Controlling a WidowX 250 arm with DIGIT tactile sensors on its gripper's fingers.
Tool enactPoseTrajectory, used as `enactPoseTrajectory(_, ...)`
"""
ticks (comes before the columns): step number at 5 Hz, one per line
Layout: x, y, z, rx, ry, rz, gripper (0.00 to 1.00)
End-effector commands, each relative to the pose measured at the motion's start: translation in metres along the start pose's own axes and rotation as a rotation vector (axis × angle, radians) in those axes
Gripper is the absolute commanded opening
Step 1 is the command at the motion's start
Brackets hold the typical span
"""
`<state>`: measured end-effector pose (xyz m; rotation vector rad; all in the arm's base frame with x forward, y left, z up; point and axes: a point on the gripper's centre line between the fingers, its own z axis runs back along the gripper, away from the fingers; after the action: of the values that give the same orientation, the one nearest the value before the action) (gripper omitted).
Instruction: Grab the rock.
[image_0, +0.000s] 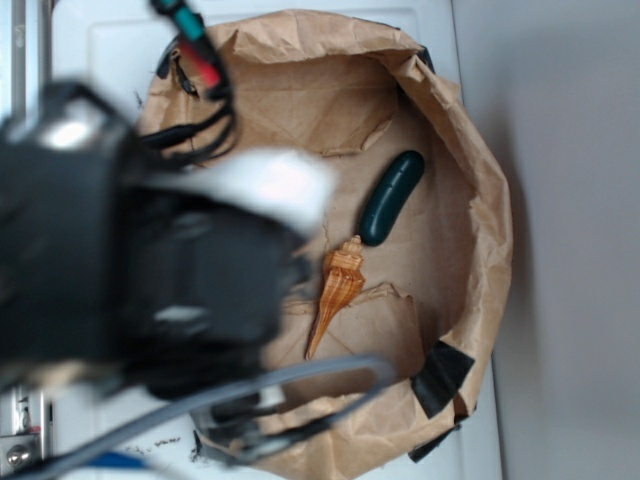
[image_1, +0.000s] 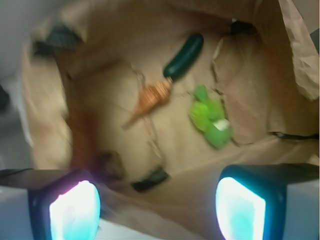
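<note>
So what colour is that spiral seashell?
Orange-brown with ribbed bands; the seashell shows best in the exterior view.

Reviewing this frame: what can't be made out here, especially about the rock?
- Rock, exterior view: not visible; the blurred arm covers the left half of the paper lining.
- Rock, wrist view: motion blur; a dark smudge at lower left may be it, cannot tell.
- Green object, wrist view: too blurred to identify.

The rock is only made out as a blurry, small, dark brownish lump, laid on the brown paper, lower left in the wrist view.
</note>
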<state>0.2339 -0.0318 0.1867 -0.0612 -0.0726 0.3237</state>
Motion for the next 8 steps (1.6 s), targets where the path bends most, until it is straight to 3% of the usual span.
enactPoseTrajectory(1,0.008,0.002,0.013,-0.022,-0.042,0.023,1.0)
enactPoseTrajectory(2,0.013,0.001,-0.001,-0.114,-0.125,0.271,1.0)
enactPoseTrajectory(3,0.012,-0.001,-0.018,-0.074,-0.181,0.513,1.0)
enactPoseTrajectory(6,0.012,-0.001,-0.018,-0.074,-0.181,0.513,1.0)
enactPoseTrajectory(7,0.009,0.001,-0.023,-0.118,-0.162,0.547,1.0)
enactPoseTrajectory(8,0.015,-0.01,-0.019,-0.163,-0.065,0.551,1.0)
